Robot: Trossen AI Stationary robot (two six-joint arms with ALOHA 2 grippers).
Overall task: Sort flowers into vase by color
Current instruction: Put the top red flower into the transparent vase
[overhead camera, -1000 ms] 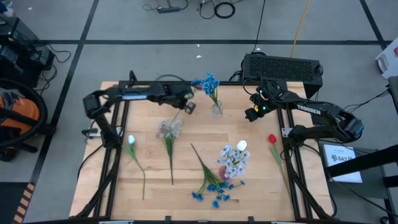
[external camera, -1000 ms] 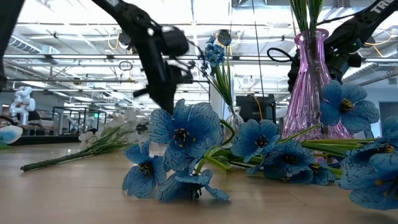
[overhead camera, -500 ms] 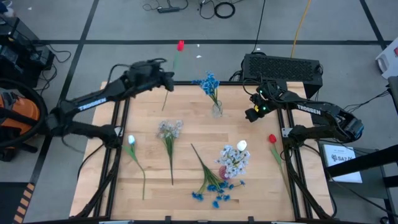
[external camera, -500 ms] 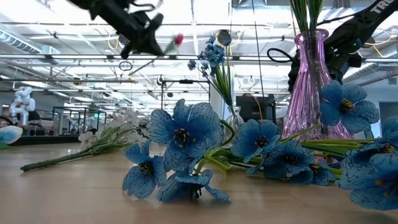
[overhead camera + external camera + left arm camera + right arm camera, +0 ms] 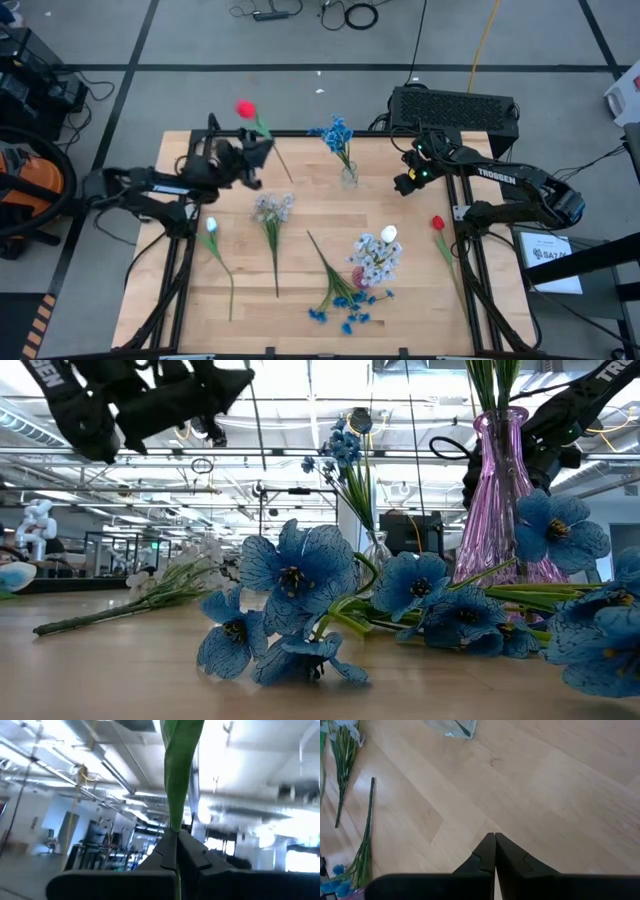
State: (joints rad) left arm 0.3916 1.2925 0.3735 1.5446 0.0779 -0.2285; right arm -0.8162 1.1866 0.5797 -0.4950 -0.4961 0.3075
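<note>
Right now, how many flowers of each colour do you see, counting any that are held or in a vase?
red tulip: 2
white tulip: 2
blue cluster: 2
lavender cluster: 2
Total: 8

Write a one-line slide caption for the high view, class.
Left pincer lifts a red tulip over the table's far-left corner, blue flowers stand in a clear vase, right pincer waits shut.

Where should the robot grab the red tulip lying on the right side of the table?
Probably mid-stem, from straight above. The red tulip lies flat by the table's right edge, its thin green stem running toward the front, so jaws set across the stem would pinch it and spare the soft bloom.
</note>
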